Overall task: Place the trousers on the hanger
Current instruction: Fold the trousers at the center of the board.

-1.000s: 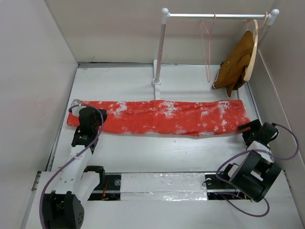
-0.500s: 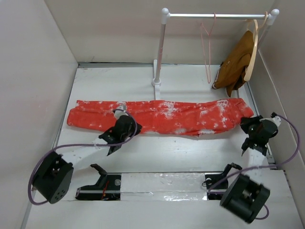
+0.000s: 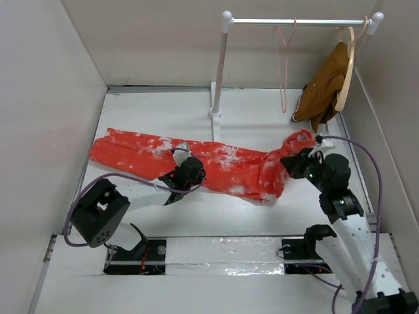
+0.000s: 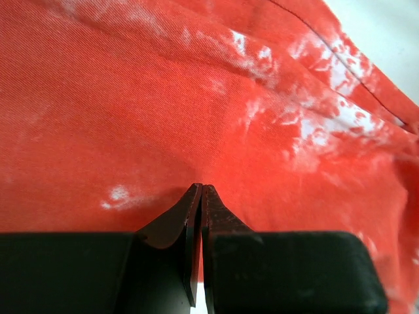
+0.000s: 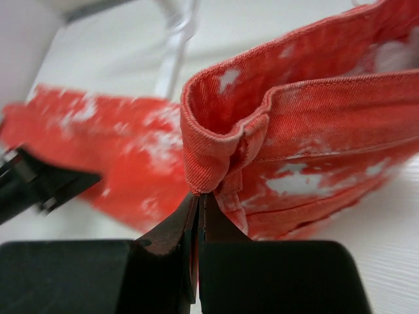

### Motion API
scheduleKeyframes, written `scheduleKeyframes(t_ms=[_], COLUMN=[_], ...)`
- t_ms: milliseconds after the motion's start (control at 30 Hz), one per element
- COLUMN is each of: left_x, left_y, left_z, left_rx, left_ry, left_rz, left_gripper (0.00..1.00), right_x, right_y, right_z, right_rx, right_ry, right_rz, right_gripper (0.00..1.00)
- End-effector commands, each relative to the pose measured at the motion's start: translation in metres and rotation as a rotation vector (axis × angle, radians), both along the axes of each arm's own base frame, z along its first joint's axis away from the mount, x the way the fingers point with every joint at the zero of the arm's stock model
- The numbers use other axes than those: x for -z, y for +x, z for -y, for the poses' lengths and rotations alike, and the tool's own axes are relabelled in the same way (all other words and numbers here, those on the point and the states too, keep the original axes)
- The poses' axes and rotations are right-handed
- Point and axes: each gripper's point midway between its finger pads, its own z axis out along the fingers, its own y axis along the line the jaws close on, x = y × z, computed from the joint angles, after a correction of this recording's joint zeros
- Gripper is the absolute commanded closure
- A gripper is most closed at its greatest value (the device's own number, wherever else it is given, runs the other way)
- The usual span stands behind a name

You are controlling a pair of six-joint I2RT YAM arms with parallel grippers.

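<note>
The red-orange trousers (image 3: 229, 167) with white blotches lie across the middle of the table. Their right end is lifted and folded back toward the left. My right gripper (image 3: 289, 163) is shut on that end, and in the right wrist view the waistband hem (image 5: 216, 163) is pinched at the gripper's (image 5: 200, 195) tips. My left gripper (image 3: 190, 172) is shut, with its tips down on the middle of the trousers (image 4: 196, 98); the left wrist view shows the gripper (image 4: 201, 188) against flat cloth, with none pinched. The pink wire hanger (image 3: 283, 65) hangs on the rail at the back.
A white rack post (image 3: 219, 65) stands on its base (image 3: 215, 112) behind the trousers and carries the rail (image 3: 298, 21). At the rail's right end, a brown garment (image 3: 324, 88) hangs on a pale wooden hanger (image 3: 350, 62). Walls close off the left, back and right.
My right gripper shut on the trousers' right end and drew it up and leftward, folding it over. My left arm swung from the left end to the trousers' middle.
</note>
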Motion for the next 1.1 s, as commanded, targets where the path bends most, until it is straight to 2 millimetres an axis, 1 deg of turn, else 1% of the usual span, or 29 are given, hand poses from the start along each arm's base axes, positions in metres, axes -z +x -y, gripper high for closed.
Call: scheduleKeyframes(t_ms=[0, 33, 67, 133, 167, 200, 300, 333, 400, 433, 467, 500, 533, 567, 600, 633, 667, 700, 733, 767, 800, 833, 867, 900, 933, 967, 1000, 1033, 1067], left_x=[-0.002, 0.002, 0.004, 0.005, 0.006, 0.008, 0.010, 0.012, 0.014, 0.016, 0.017, 0.015, 0.021, 0.021, 0.015, 0.022, 0.020, 0.007, 0.014, 0.011, -0.008, -0.003, -0.010, -0.036, -0.033, -0.048, -0.049, -0.059, -0.063], left_y=[0.007, 0.006, 0.003, 0.004, 0.004, 0.003, 0.000, -0.003, -0.012, -0.016, -0.025, -0.029, -0.034, -0.039, -0.047, -0.051, -0.055, -0.052, -0.053, -0.056, -0.049, -0.051, -0.048, -0.040, -0.035, -0.025, -0.015, -0.009, 0.002], left_z=[-0.003, -0.003, 0.000, 0.000, 0.000, -0.001, 0.003, 0.006, 0.016, 0.021, 0.033, 0.042, 0.049, 0.059, 0.079, 0.088, 0.101, 0.121, 0.131, 0.146, 0.169, 0.183, 0.198, 0.223, 0.227, 0.228, 0.221, 0.212, 0.198], left_rx=[-0.035, -0.037, -0.024, -0.024, -0.025, -0.026, -0.013, -0.002, 0.022, 0.035, 0.069, 0.084, 0.094, 0.112, 0.151, 0.164, 0.187, 0.207, 0.224, 0.258, 0.275, 0.303, 0.325, 0.351, 0.346, 0.320, 0.289, 0.273, 0.240], left_ry=[0.000, 0.002, 0.002, 0.006, 0.005, 0.006, 0.000, 0.000, -0.011, -0.014, -0.020, -0.031, -0.033, -0.042, -0.058, -0.049, -0.066, -0.098, -0.086, -0.109, -0.162, -0.168, -0.189, -0.232, -0.207, -0.176, -0.152, -0.149, -0.141], left_rz=[0.037, 0.032, 0.027, 0.026, 0.023, 0.020, 0.017, 0.013, 0.007, 0.004, 0.003, 0.004, -0.012, -0.014, -0.004, -0.017, -0.016, 0.001, -0.012, -0.019, 0.006, -0.002, 0.006, 0.033, 0.031, 0.063, 0.069, 0.079, 0.087], left_gripper=[1.00, 1.00, 1.00, 1.00, 1.00, 1.00, 1.00, 1.00, 1.00, 1.00, 1.00, 1.00, 1.00, 1.00, 1.00, 1.00, 1.00, 1.00, 1.00, 1.00, 1.00, 1.00, 1.00, 1.00, 1.00, 1.00, 1.00, 1.00, 1.00], right_x=[-0.047, -0.051, -0.078, -0.101, -0.107, -0.135, -0.170, -0.195, -0.211, -0.232, -0.243, -0.248, -0.256, -0.276, -0.285, -0.287, -0.305, -0.311, -0.313, -0.316, -0.326, -0.324, -0.323, -0.326, -0.319, -0.312, -0.313, -0.303, -0.300], right_y=[-0.009, -0.005, -0.014, -0.014, -0.018, -0.019, -0.015, -0.017, -0.011, -0.014, -0.014, -0.009, -0.005, -0.010, -0.010, -0.007, -0.011, -0.013, -0.013, -0.010, -0.011, -0.009, -0.005, -0.001, 0.003, 0.008, 0.007, 0.010, 0.010], right_z=[-0.045, -0.054, -0.077, -0.093, -0.111, -0.115, -0.121, -0.119, -0.118, -0.116, -0.111, -0.110, -0.104, -0.102, -0.099, -0.097, -0.090, -0.089, -0.085, -0.080, -0.074, -0.070, -0.067, -0.060, -0.058, -0.055, -0.052, -0.051, -0.049], right_rx=[-0.145, -0.152, -0.228, -0.239, -0.284, -0.285, -0.265, -0.264, -0.251, -0.255, -0.240, -0.231, -0.214, -0.229, -0.224, -0.217, -0.206, -0.205, -0.197, -0.173, -0.155, -0.140, -0.128, -0.104, -0.098, -0.093, -0.087, -0.083, -0.081], right_ry=[0.035, 0.032, 0.048, 0.046, 0.041, 0.059, 0.073, 0.092, 0.082, 0.097, 0.102, 0.097, 0.094, 0.107, 0.098, 0.086, 0.093, 0.081, 0.067, 0.057, 0.044, 0.026, 0.012, -0.007, -0.026, -0.043, -0.044, -0.053, -0.054], right_rz=[0.060, 0.052, 0.097, 0.126, 0.124, 0.176, 0.239, 0.288, 0.310, 0.347, 0.370, 0.374, 0.386, 0.426, 0.444, 0.438, 0.473, 0.487, 0.487, 0.489, 0.514, 0.503, 0.498, 0.504, 0.481, 0.467, 0.474, 0.457, 0.458], right_gripper=[1.00, 1.00, 1.00, 1.00, 1.00, 1.00, 1.00, 1.00, 1.00, 1.00, 1.00, 1.00, 1.00, 1.00, 1.00, 1.00, 1.00, 1.00, 1.00, 1.00, 1.00, 1.00, 1.00, 1.00, 1.00, 1.00, 1.00, 1.00, 1.00])
